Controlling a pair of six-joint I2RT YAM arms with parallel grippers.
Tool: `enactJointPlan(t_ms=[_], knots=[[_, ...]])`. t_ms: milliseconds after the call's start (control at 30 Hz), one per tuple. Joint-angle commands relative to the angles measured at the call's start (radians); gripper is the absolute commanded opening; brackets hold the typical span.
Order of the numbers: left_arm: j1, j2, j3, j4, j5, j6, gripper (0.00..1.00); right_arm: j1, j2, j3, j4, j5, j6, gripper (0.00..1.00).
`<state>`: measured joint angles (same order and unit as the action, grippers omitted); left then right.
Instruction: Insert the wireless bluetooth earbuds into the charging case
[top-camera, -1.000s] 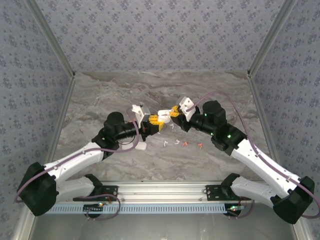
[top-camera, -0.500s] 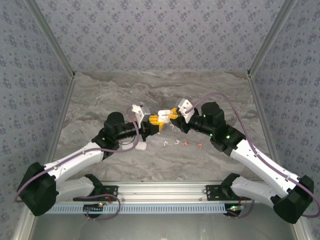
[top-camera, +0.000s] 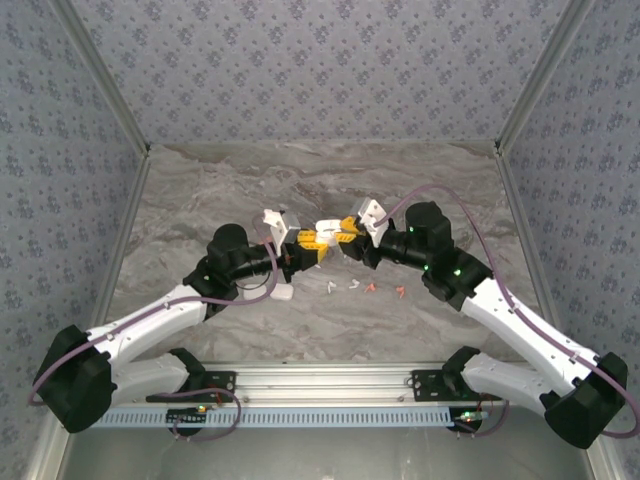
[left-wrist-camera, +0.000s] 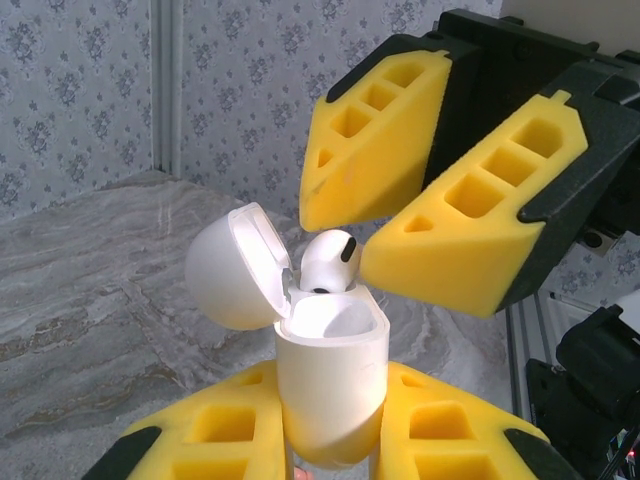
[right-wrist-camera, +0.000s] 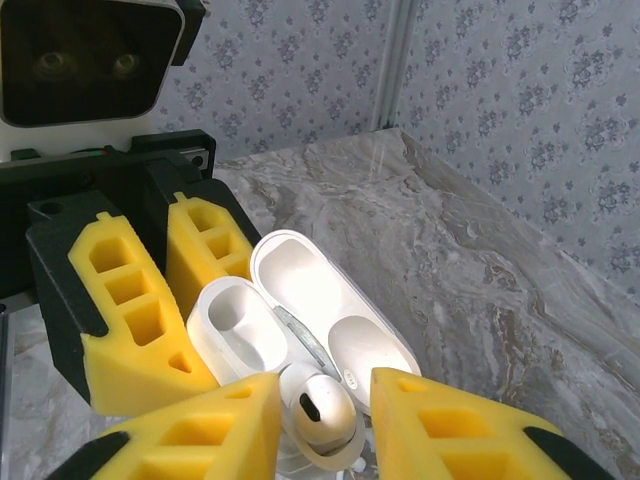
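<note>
My left gripper (left-wrist-camera: 333, 405) (top-camera: 312, 243) is shut on the lower body of a white charging case (left-wrist-camera: 333, 380) (right-wrist-camera: 238, 328), held upright above the table with its lid (left-wrist-camera: 232, 268) (right-wrist-camera: 330, 300) swung open. One white earbud (left-wrist-camera: 328, 262) (right-wrist-camera: 325, 410) stands in one slot of the case, head up; the other slot is bare. My right gripper (right-wrist-camera: 322, 392) (top-camera: 345, 232) hovers over that earbud with its yellow fingers (left-wrist-camera: 470, 225) parted, a gap showing beside the earbud. Loose earbuds lie on the table: white ones (top-camera: 331, 288) and orange-red ones (top-camera: 371, 288).
A second white case (top-camera: 283, 294) lies on the marble table (top-camera: 200, 190) under my left forearm. Patterned walls close in the back and both sides. The metal rail (top-camera: 320, 380) with the arm bases runs along the near edge.
My right gripper's jaws have widened around the earbud, which now stands in the case on its own. The right wrist has edged slightly left. The left arm holds still.
</note>
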<state>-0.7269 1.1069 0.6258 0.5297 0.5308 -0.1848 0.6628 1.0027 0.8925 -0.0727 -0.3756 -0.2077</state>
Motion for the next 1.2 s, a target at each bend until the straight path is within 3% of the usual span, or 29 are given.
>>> enactJointPlan(t_ms=[0, 167, 467, 700, 967, 1167], knots=[[-0.005, -0.021, 0.037, 0.056, 0.011, 0.008, 0.0, -0.018, 0.009, 0.033, -0.023, -0.059, 0.034, 0.39], [-0.006, -0.023, 0.032, 0.043, 0.002, 0.029, 0.0, -0.061, 0.003, 0.089, -0.027, -0.123, 0.117, 0.54], [-0.006, -0.069, -0.001, 0.0, -0.051, 0.084, 0.0, -0.192, 0.053, 0.204, -0.14, -0.217, 0.308, 0.71], [-0.005, -0.135, -0.032, -0.034, -0.064, 0.122, 0.0, -0.273, 0.212, 0.271, -0.242, -0.127, 0.387, 0.71], [-0.006, -0.204, -0.069, -0.046, -0.076, 0.143, 0.0, -0.26, 0.523, 0.394, -0.344, -0.012, 0.354, 0.64], [-0.006, -0.228, -0.077, -0.063, -0.093, 0.148, 0.0, -0.223, 0.742, 0.46, -0.316, 0.043, 0.434, 0.58]])
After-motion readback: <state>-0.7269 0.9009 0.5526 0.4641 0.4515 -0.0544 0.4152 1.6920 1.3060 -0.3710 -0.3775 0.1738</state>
